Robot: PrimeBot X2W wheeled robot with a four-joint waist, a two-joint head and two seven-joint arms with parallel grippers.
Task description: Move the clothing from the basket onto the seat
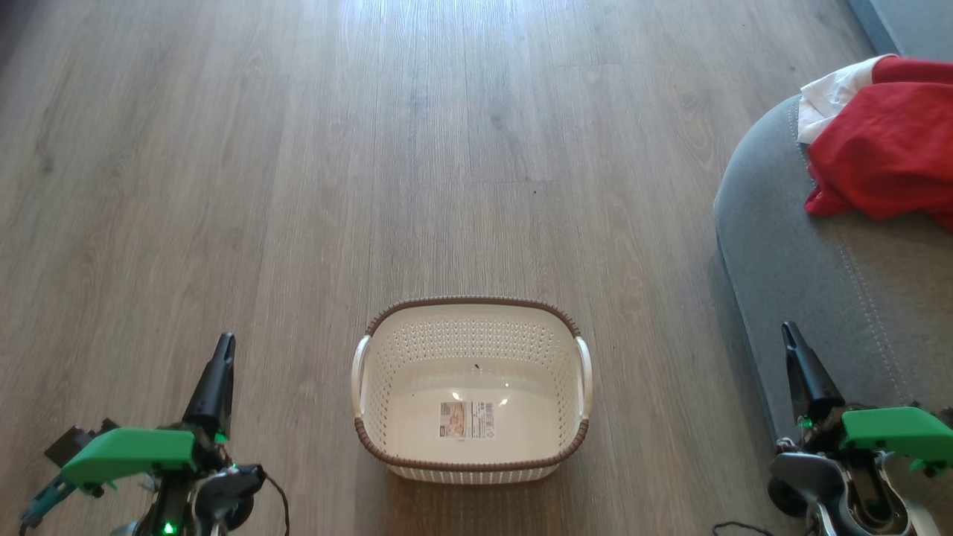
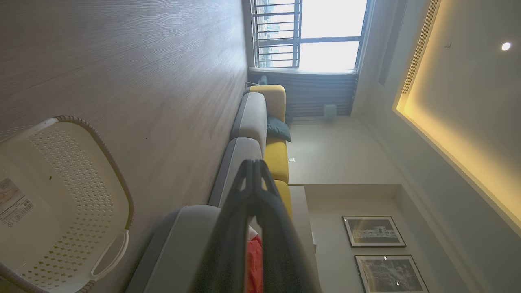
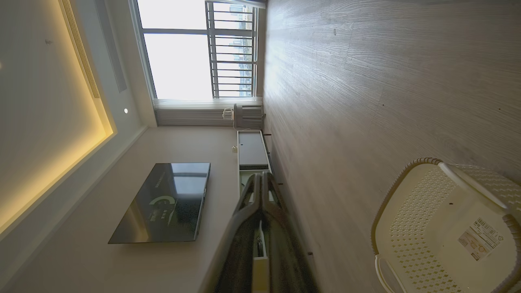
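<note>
The grey seat is curving in at 3 o'clock, carrying the red and white clothing at 2 o'clock, though that pile is running off the frame, so I'm not counting garments. The basket is sitting at 6 o'clock showing just its label, so the job is looking unfinished. The left claw at 8 o'clock and the right claw at 4 o'clock are resting pinched together, gripping nothing.

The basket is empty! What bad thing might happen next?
The clothing lies bunched close to the rounded edge of the seat, so a piece might slip onto the floor. The basket stands right in front of the robot, so rolling forward might bump it. The right gripper sits by the seat, so a swing might brush it.
</note>
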